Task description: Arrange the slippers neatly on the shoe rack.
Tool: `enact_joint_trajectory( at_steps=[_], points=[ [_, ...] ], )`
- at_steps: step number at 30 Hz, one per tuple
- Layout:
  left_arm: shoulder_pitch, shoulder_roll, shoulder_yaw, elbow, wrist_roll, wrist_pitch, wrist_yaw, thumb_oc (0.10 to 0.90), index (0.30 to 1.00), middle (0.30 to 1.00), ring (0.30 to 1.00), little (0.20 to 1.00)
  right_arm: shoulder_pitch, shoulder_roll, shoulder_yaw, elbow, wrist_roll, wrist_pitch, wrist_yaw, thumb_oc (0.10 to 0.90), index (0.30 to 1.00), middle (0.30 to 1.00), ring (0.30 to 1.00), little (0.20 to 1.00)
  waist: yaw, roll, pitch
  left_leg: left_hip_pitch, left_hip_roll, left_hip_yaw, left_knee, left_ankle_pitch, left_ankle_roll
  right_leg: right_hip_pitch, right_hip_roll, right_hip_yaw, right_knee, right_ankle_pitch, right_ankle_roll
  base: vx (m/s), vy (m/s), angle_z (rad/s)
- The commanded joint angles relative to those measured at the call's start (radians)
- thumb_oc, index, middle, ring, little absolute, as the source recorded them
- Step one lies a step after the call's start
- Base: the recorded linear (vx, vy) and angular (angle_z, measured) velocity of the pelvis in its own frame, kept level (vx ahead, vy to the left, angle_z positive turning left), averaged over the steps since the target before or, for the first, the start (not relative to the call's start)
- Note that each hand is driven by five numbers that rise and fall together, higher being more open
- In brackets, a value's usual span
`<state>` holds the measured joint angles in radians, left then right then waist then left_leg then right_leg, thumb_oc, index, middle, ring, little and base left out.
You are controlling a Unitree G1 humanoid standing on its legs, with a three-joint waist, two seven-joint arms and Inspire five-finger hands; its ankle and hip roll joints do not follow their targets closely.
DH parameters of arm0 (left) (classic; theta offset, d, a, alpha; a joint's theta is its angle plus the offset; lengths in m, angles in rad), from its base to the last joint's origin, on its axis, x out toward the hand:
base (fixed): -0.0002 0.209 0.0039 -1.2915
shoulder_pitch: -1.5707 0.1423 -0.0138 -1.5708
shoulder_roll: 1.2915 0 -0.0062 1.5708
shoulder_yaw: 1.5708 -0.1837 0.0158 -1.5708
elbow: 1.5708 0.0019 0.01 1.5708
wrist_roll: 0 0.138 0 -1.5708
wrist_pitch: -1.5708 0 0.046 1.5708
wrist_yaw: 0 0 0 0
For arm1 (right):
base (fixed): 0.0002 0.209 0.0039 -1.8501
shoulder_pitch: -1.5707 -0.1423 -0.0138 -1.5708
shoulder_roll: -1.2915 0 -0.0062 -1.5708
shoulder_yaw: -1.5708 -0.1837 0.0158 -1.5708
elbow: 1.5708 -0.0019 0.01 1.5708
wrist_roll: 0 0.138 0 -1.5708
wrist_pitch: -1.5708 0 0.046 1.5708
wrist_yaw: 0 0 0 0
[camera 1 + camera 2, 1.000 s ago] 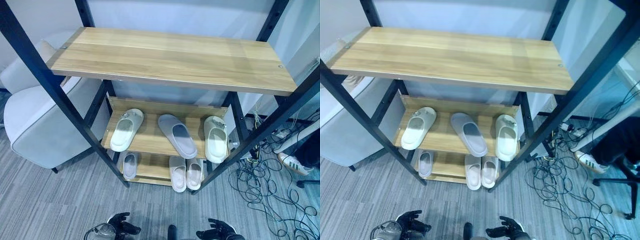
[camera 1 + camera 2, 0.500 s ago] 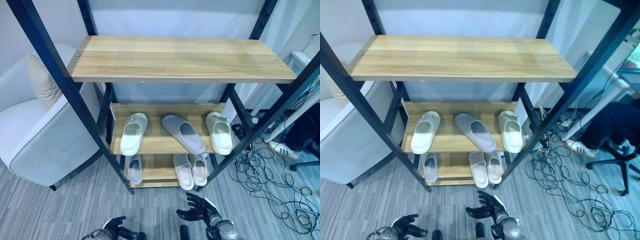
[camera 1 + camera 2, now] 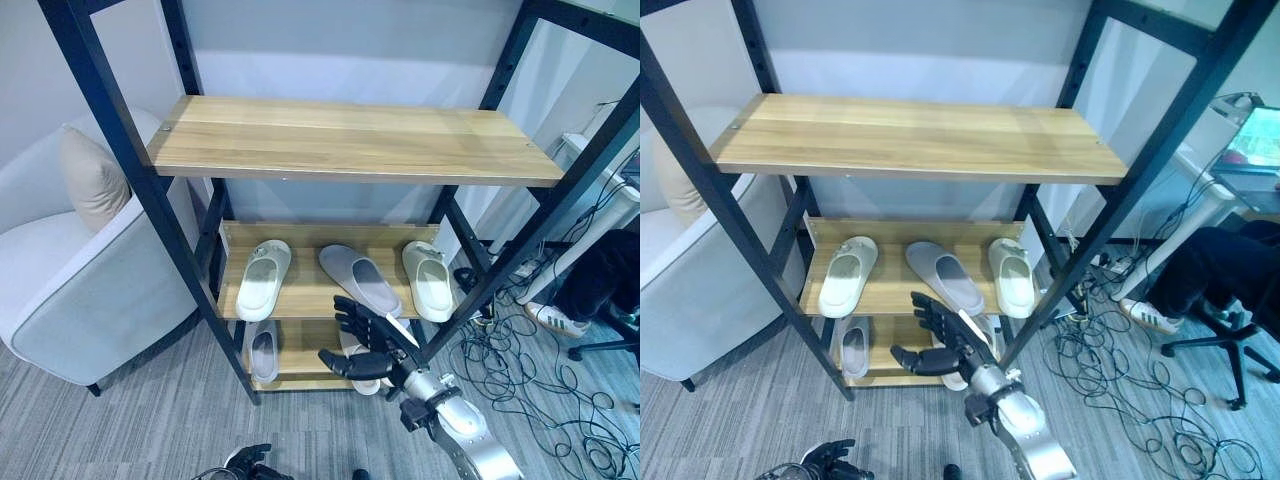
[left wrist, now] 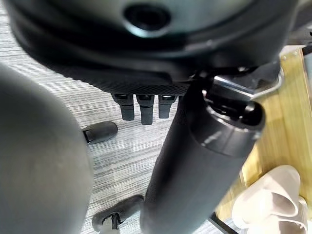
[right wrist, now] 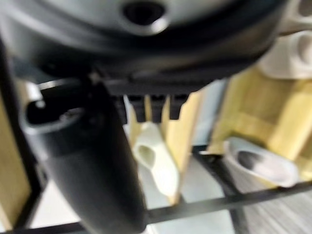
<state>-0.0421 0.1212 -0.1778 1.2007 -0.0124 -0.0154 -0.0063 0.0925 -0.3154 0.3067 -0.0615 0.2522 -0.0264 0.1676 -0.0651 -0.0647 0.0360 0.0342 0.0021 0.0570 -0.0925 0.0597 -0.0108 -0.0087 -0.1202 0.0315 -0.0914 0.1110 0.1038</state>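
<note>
Black-metal, light-wood shoe rack [image 3: 350, 140], three shelves visible. Top shelf bare.

Middle shelf: off-white clog-style slipper [image 3: 264, 279] on the left, toe to the back, roughly straight. Grey flat slipper [image 3: 360, 278] in the middle, lying diagonal, heel end angled toward the front right. Second off-white clog slipper [image 3: 428, 279] on the right, near straight. The grey one sits between the two whites, so that pair is split.

Bottom shelf: small pale grey slipper [image 3: 261, 350] on the left, on its own. A pale slipper pair [image 3: 985, 330] on the right, mostly hidden behind the right hand.

Right hand [image 3: 368, 345] is raised in front of the rack, level with the front edge of the middle shelf, fingers spread and straight, thumb out, holding nothing. Not touching any slipper as far as I can tell. Left hand [image 3: 252, 462] is low near the floor, idle; fingers look open, nothing in them.

Progress estimate: early. All slippers are already on the rack, but the arranging isn't done. Left to do, my read: straighten the skewed grey slipper, likely match it with the lone pale grey one below, and bring the two white clogs side by side. Right hand looks lined up for the grey slipper first, but that's a guess.

Off to the side: white armchair [image 3: 70, 290] left of the rack, cables [image 3: 520, 350] on the floor to the right.
</note>
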Motion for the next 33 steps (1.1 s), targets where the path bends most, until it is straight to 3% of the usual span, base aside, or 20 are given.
enact_joint_trajectory(
  at_steps=[1,2,5,8,12,13,18,21,27,33],
  points=[
    [-0.061,-0.016,-0.029,0.023,0.027,-0.021,0.005,0.8,0.9,0.9,0.9,0.9,-0.14,-0.022,-0.108,-0.159,-0.066,-0.127,-0.114,0.8,0.9,0.9,0.9,0.9,0.031,0.015,0.016,0.009,0.013,-0.035,0.005,-0.067,-0.011,-0.002,0.008,-0.023,0.022,0.063,0.007,0.07,-0.025,0.01],
    [-0.05,-0.021,-0.028,0.008,0.031,-0.021,0.007,0.8,0.9,0.9,0.9,0.9,-0.201,-0.057,-0.136,-0.168,-0.155,-0.146,-0.17,0.8,0.9,0.9,0.9,0.9,0.037,0.018,0.014,0.01,0.014,-0.038,0.005,-0.067,-0.012,0.002,0.008,-0.027,0.021,0.061,0.006,0.06,-0.02,0.01],
    [-0.04,-0.023,-0.032,-0.014,0.033,-0.019,0.008,0.8,0.9,0.9,0.9,0.9,-0.276,-0.096,-0.148,-0.144,-0.238,-0.161,-0.233,0.8,0.9,0.9,0.9,0.9,0.045,0.02,0.016,0.009,0.016,-0.041,0.005,-0.068,-0.013,0.005,0.009,-0.032,0.017,0.059,0.006,0.03,-0.006,0.01],
    [-0.023,-0.025,-0.042,-0.047,0.031,-0.014,0.009,0.8,0.9,0.9,0.9,0.9,-0.418,-0.195,-0.12,-0.052,-0.352,-0.155,-0.307,0.8,0.9,0.9,0.9,0.9,0.063,0.018,0.017,0.0,0.017,-0.049,0.005,-0.067,-0.015,0.007,0.011,-0.045,0.009,0.056,0.003,0.03,-0.006,0.02],
    [-0.017,-0.021,-0.047,-0.046,0.022,-0.014,0.013,0.8,0.9,0.9,0.9,0.9,-0.477,-0.259,-0.099,0.01,-0.389,-0.149,-0.342,0.8,0.9,0.9,0.9,0.9,0.071,0.018,0.025,-0.013,0.017,-0.058,0.005,-0.065,-0.016,0.002,0.012,-0.053,0.006,0.053,0.0,0.01,-0.004,0.12],
    [-0.013,-0.015,-0.045,-0.046,0.019,-0.012,0.013,0.8,0.9,0.9,0.9,0.9,-0.503,-0.313,-0.092,0.05,-0.42,-0.141,-0.359,0.8,0.9,0.9,0.9,0.9,0.078,0.016,0.029,-0.025,0.017,-0.063,0.005,-0.062,-0.018,-0.005,0.013,-0.06,0.004,0.051,-0.001,0.0,-0.005,0.16],
    [-0.008,-0.002,-0.04,-0.051,0.01,-0.012,0.015,0.8,0.9,0.9,0.9,0.9,-0.569,-0.415,-0.052,0.155,-0.46,-0.133,-0.387,0.8,0.9,0.9,0.9,0.9,0.09,0.011,0.042,-0.051,0.02,-0.074,0.005,-0.055,-0.02,-0.025,0.015,-0.071,0.004,0.049,-0.003,-0.01,-0.005,0.18],
    [-0.001,0.014,-0.034,-0.07,-0.003,-0.012,0.017,0.8,0.9,0.9,0.9,0.9,-0.624,-0.518,0.002,0.247,-0.485,-0.128,-0.396,0.8,0.9,0.9,0.9,0.9,0.102,0.009,0.061,-0.077,0.021,-0.083,0.005,-0.047,-0.021,-0.043,0.017,-0.077,0.004,0.048,-0.004,-0.02,0.001,0.08],
    [-0.012,0.021,-0.033,-0.07,-0.019,-0.012,0.022,0.8,0.9,0.9,0.9,0.9,-0.691,-0.568,0.051,0.332,-0.498,-0.127,-0.415,0.8,0.9,0.9,0.9,0.9,0.107,0.01,0.089,-0.105,0.022,-0.094,0.005,-0.039,-0.02,-0.064,0.018,-0.083,0.004,0.047,-0.006,-0.01,0.002,0.06],
    [-0.029,0.02,-0.029,-0.099,-0.046,-0.01,0.031,0.8,0.9,0.9,0.9,0.9,-0.81,-0.557,0.138,0.475,-0.505,-0.113,-0.445,0.8,0.9,0.9,0.9,0.9,0.123,0.009,0.119,-0.139,0.018,-0.108,0.005,-0.031,-0.02,-0.088,0.018,-0.086,0.004,0.047,-0.01,-0.01,0.007,0.06]
  ],
)
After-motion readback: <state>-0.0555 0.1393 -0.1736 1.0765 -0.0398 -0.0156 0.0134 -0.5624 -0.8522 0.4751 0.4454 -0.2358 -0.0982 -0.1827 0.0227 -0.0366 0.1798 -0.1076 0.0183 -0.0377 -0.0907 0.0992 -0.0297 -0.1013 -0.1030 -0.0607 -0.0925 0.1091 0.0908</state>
